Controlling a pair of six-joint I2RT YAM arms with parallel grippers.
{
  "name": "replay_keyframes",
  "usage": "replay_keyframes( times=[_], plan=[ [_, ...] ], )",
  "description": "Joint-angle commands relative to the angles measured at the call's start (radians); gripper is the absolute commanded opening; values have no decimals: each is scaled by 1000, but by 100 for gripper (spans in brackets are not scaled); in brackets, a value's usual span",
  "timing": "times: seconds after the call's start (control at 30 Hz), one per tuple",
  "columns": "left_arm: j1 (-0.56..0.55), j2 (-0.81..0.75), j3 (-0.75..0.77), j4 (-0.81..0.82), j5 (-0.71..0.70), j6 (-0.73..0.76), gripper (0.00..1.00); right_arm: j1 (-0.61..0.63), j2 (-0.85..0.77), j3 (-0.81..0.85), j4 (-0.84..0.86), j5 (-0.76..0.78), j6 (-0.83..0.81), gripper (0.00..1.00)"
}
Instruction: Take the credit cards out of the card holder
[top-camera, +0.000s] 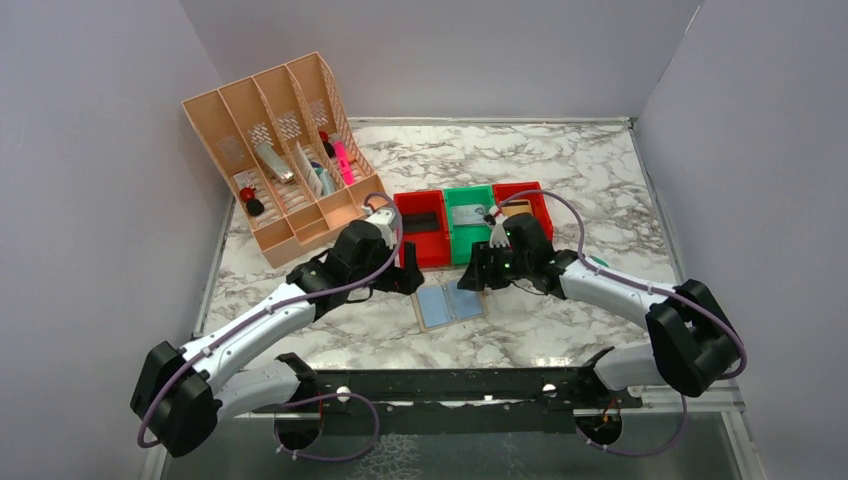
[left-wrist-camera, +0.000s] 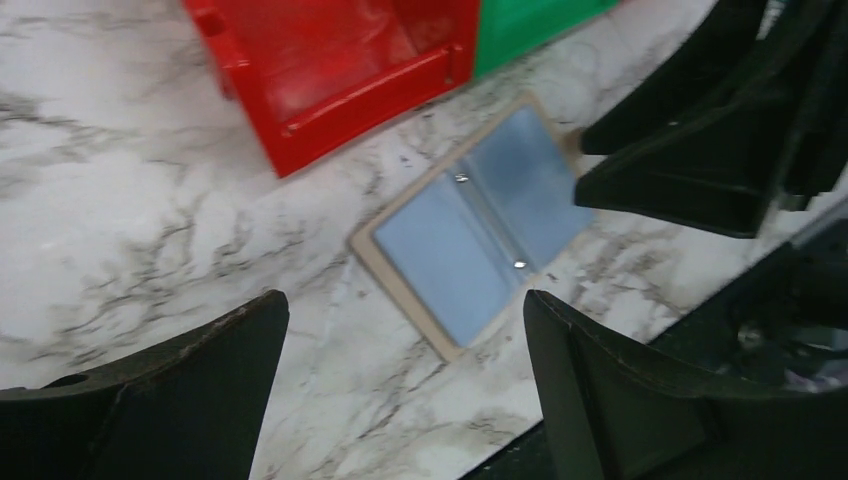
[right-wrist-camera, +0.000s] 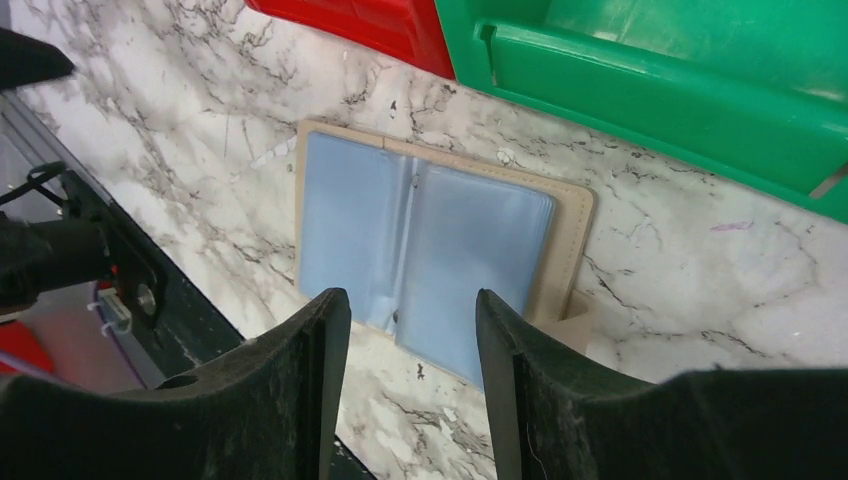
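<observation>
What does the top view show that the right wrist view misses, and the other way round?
Only the top view: the organizer with its small items, the far-right red bin, and the left arm and right arm whole. Only the right wrist view: the card holder close up, with its centre fold and a tan tab at its edge, and the right gripper open over its near edge. Both: the holder lying open on the marble table, blue panels up, near the green bin and left red bin.

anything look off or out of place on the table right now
Nothing stands out: the card holder lies open and flat on the marble table, slightly skewed to the row of bins. Nothing looks spilled or damaged.
</observation>
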Motion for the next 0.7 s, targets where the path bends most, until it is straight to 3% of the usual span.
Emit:
replay_keyframes(
  times=[0.0, 0.17, 0.5, 0.67],
  plan=[
    [0, 71, -32, 225, 303, -123, 87, 3, 11, 6, -32, -22, 57, 54],
    [-13, 162, -58, 261, 325, -161, 79, 2, 52, 16, -60, 2, 32, 53],
    [-60, 314, -114, 381, 314, -204, 74, 3, 136, -3, -70, 0, 21, 52],
    [-106, 449, -110, 442, 288, -219, 65, 3, 161, -36, -16, -55, 58, 50]
  ],
)
